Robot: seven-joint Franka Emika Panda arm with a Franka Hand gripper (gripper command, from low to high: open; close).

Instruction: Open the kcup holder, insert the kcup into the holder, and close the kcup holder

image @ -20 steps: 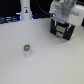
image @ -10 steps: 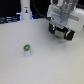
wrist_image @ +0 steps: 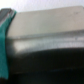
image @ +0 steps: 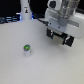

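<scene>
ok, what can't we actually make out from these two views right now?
- Gripper: in the exterior view its black fingers stand apart against the pale table, but how far is unclear.
- Black boxy kcup holder: under the arm's white housing in the exterior view; drawer state unreadable.
- Wrist view: blurred grey surface with a teal edge; cannot be identified.
- Small whitish green-topped kcup: too small for detail.
</scene>
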